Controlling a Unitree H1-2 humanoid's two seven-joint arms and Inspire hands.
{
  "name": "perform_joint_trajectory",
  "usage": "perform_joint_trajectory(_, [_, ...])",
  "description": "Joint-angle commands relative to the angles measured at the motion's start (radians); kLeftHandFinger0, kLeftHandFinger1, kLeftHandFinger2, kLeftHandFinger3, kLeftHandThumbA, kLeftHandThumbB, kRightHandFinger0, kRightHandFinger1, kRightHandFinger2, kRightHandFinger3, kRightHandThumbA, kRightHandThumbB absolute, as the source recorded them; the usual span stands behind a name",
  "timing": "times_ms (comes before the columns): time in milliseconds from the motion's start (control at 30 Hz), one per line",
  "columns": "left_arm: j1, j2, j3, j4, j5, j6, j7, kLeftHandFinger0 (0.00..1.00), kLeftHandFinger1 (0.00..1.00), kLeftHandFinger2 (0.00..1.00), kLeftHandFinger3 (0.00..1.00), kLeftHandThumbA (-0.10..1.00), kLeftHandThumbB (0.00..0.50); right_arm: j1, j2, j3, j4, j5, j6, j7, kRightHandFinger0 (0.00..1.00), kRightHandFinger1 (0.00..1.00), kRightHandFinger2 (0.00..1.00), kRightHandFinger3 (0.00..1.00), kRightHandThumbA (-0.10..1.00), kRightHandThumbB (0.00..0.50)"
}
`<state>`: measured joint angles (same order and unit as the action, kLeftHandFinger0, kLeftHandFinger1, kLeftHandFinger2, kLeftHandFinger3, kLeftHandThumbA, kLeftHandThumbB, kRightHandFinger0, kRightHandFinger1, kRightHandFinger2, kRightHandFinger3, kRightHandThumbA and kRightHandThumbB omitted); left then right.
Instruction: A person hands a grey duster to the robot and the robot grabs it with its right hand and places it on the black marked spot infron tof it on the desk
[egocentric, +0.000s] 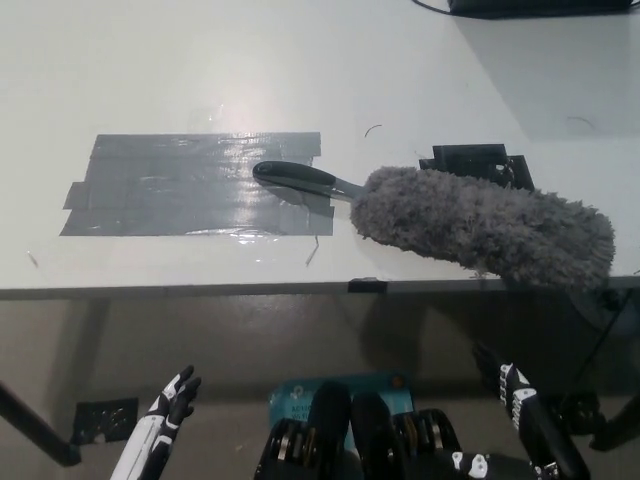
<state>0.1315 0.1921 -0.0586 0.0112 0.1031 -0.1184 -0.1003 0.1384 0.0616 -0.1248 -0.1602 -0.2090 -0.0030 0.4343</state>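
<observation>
Grey duster (470, 222): lies flat on desk (300, 60), long axis left-right, head on black marked spot (180, 185), handle tip off it. Right robot hand (522, 405): nearer, below desk edge, empty, fingers apart. Left robot hand (172, 398): low, open.

One head view only, looking steeply down from above and fairly close onto the white desk (250, 60), its near edge crossing mid-picture, floor below; nothing shared with another view.
</observation>
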Motion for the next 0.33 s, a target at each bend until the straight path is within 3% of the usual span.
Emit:
perform_joint_trajectory(0, [-0.004, -0.010, -0.009, -0.033, -0.002, -0.096, 0.004, 1.00, 1.00, 1.00, 1.00, 1.00, 0.250, -0.007, 0.006, 0.022, 0.065, -0.010, -0.291, -0.161, 1.00, 1.00, 1.00, 1.00, 1.00, 0.318])
perform_joint_trajectory(300, [-0.010, -0.008, -0.006, -0.051, 0.005, -0.076, 0.005, 1.00, 1.00, 1.00, 1.00, 1.00, 0.254, -0.018, -0.018, 0.063, 0.064, -0.053, -0.303, -0.204, 1.00, 1.00, 1.00, 1.00, 1.00, 0.322])
